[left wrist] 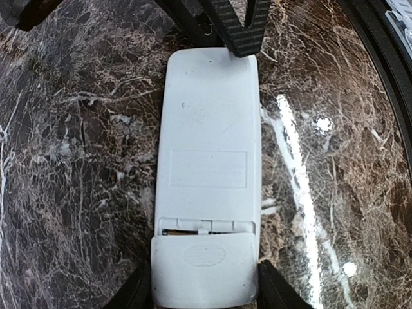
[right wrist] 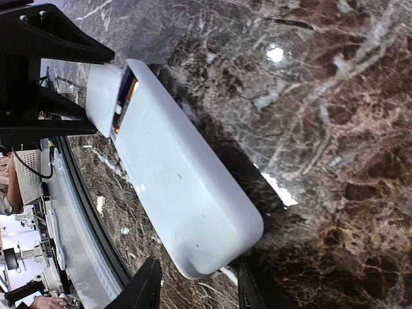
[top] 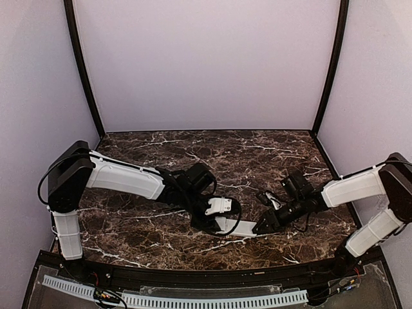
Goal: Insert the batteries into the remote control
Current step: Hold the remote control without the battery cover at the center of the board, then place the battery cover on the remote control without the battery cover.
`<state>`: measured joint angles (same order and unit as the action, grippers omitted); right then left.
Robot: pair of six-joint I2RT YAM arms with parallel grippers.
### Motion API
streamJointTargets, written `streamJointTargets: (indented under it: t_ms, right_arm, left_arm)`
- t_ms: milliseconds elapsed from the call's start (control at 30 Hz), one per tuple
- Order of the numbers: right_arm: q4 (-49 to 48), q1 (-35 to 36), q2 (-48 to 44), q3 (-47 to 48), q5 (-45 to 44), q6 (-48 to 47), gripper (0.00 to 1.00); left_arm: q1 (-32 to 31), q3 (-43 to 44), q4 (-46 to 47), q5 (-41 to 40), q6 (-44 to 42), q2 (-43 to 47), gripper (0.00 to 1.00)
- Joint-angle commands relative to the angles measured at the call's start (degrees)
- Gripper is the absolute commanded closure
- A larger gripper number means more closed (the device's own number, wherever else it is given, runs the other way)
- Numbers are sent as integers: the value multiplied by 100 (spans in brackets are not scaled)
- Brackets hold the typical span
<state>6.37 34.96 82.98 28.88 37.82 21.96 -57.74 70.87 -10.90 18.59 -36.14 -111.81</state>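
Note:
The white remote control [top: 239,227] lies back-up on the marble table [top: 257,161] between both arms. In the left wrist view the remote control [left wrist: 209,129] has its ribbed battery cover [left wrist: 203,270] slid almost home, leaving a thin slit. My left gripper [left wrist: 206,288] is shut on the cover end, one finger against each side. My right gripper [right wrist: 196,280] stands open astride the remote control's [right wrist: 180,174] opposite rounded end, with a gap on one side. The batteries are hidden; only a dark and orange sliver [right wrist: 125,96] shows in the slit.
The table's near edge has a black rail [top: 193,278] and a white perforated strip [top: 193,300] just beyond the remote. Pale walls and black posts [top: 87,84] close in the sides and back. Bare marble stretches behind the arms.

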Motion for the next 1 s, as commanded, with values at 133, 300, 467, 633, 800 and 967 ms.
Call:
streamJointTargets:
  t_ms: [133,300,467,633,800,967]
  right_arm:
    - [-193,-33,462,172,-96,-182,67]
    - [-220,-35,672,291,-33,-256,71]
    - [-263,-35,755,302,20,-273,72]
    - [-275,-34,729,272,23,-266,73]
    - [-295,-33,714,237,45,-253,74]
    - [-333,-35,685,206,91,-245,75]
  left_arm:
    - [30,80,-198,21,-79,116,60]
    - [31,62,-254,-85,-88,90,61]
    - [30,79,-362,-169,-69,78,62]
    - [42,21,-592,-259,-52,116,62]
    - [38,-143,-433,-245,98,287,61]
    - [49,-250,-460,-312,182,404,62]
